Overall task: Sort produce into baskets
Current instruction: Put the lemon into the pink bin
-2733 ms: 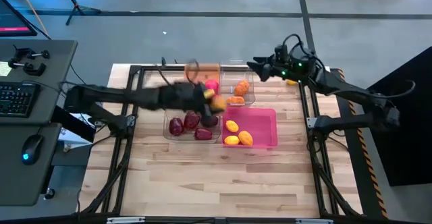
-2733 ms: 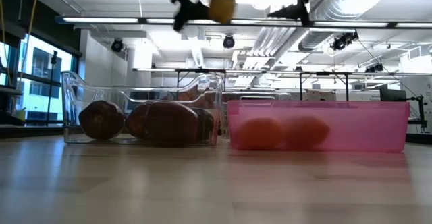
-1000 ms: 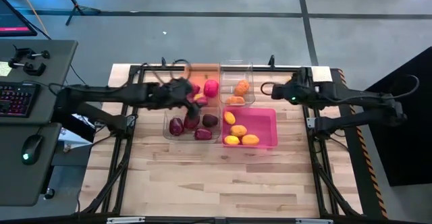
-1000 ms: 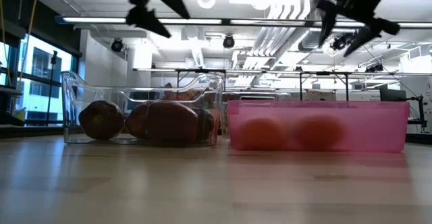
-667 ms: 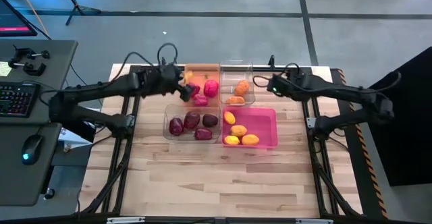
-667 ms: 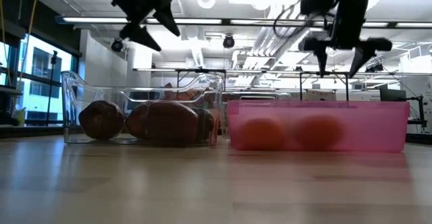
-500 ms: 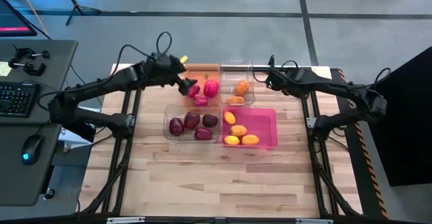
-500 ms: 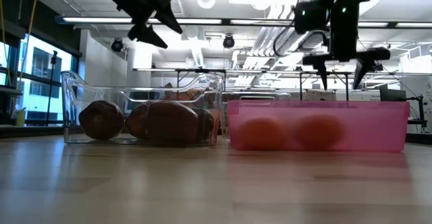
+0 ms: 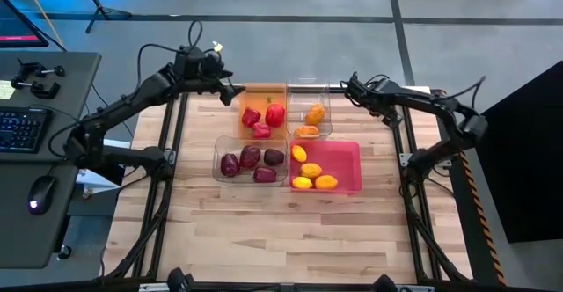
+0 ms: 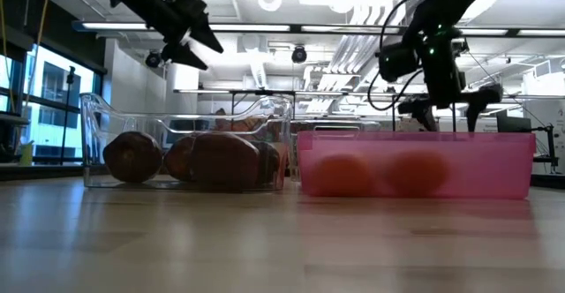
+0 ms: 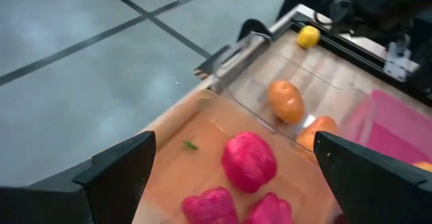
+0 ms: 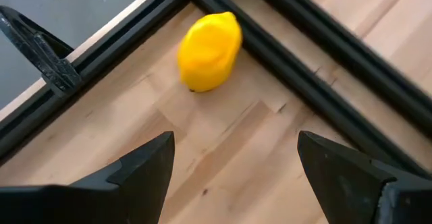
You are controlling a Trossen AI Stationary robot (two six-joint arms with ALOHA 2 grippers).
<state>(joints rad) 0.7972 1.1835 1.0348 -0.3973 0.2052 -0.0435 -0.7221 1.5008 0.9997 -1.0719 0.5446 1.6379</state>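
Four baskets stand mid-table. The orange basket (image 9: 264,94) holds pink-red produce (image 11: 250,162). The far clear basket (image 9: 310,88) holds orange produce (image 11: 286,101). The near clear basket (image 9: 218,162) holds maroon produce (image 9: 251,160), and the pink basket (image 9: 347,156) holds yellow and orange pieces (image 9: 312,179). A yellow piece (image 12: 209,43) lies alone on the wood by the far black rail. My left gripper (image 9: 230,90) hangs open above the orange basket's far left corner. My right gripper (image 9: 352,88) is open above the table at the far clear basket's far right, the yellow piece ahead of its fingers.
Black frame rails (image 12: 297,42) run along the table's far edge and sides, close to the yellow piece. Bare wood (image 9: 281,230) stretches from the baskets to the near edge. A desk with keyboard and mouse (image 9: 35,125) stands left of the table.
My left gripper has drawn back from over the baskets toward the table's far left, having released the orange piece it held. My right gripper has swung toward the table's right side, turned its fingers downward and sunk lower, also open. The pink basket has gained a piece.
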